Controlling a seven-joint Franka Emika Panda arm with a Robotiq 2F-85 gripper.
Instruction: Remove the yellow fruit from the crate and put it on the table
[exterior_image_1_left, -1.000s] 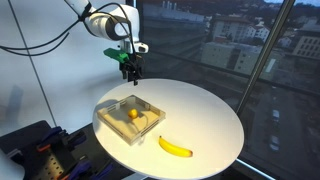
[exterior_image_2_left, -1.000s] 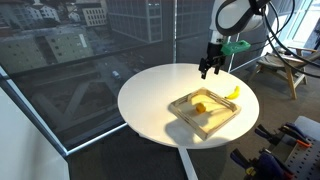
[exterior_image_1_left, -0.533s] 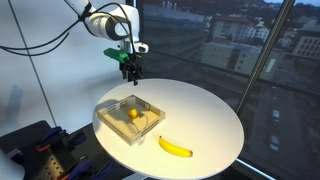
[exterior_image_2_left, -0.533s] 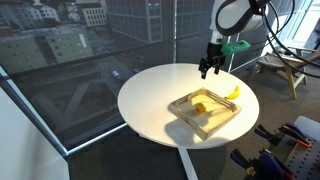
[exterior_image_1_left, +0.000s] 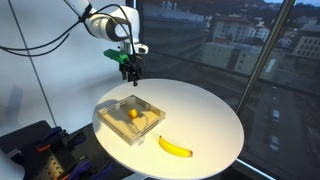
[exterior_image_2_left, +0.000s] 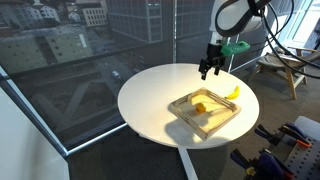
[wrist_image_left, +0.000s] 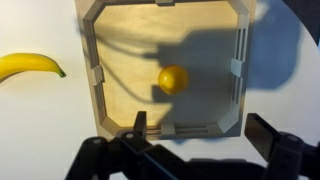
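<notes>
Resting in the wooden-walled square crate (wrist_image_left: 91, 70) on the round white worktop (exterior_image_1_left: 200, 115), the small yellow fruit (wrist_image_left: 172, 79) is observed; hand (exterior_image_1_left: 131, 74) held above, open, empty.

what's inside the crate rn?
Only the yellow fruit, mid-crate on its tan base. The banana lies outside on the table. In the wrist view the gripper covers part of the near wall; the base is partly shadowed.
</notes>
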